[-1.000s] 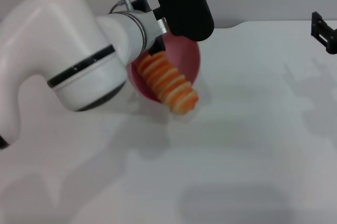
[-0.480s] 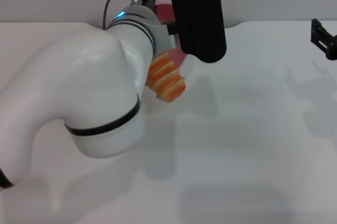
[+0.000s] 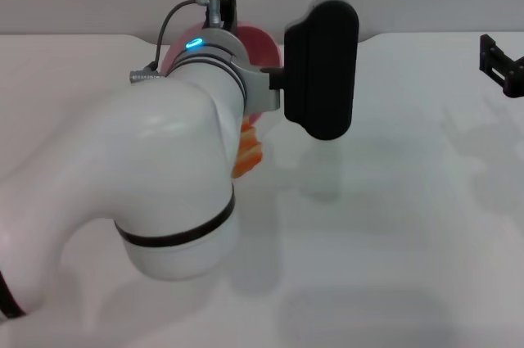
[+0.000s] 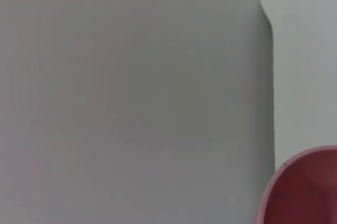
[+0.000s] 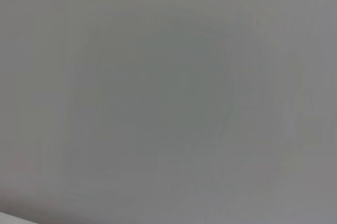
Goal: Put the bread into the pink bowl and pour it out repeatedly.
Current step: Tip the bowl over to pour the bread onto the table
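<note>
Bread (image 3: 248,151) shows only as a small orange and cream end, just beside the big white left arm (image 3: 164,176) in the head view; the arm hides the rest of it. I cannot tell if it lies on the tabletop (image 3: 385,225) or hangs in the air. Behind the wrist, the pink bowl (image 3: 260,43) shows as a small pink arc, raised and seemingly tilted. The left hand (image 3: 221,4) is at the bowl, and I judge that it holds the rim, with its fingers nearly together. Farther right, the right hand (image 3: 501,63) waits at the frame's edge, well apart from the work; its fingers are open.

I judge that one pouring is at its end: the bread seems to be out of the bowl. Putting it in again and pouring again is left.

The left wrist view adds a close piece of the bowl's glossy rim (image 4: 303,187), with no bread seen there. The right wrist view shows only a plain grey surface.
</note>
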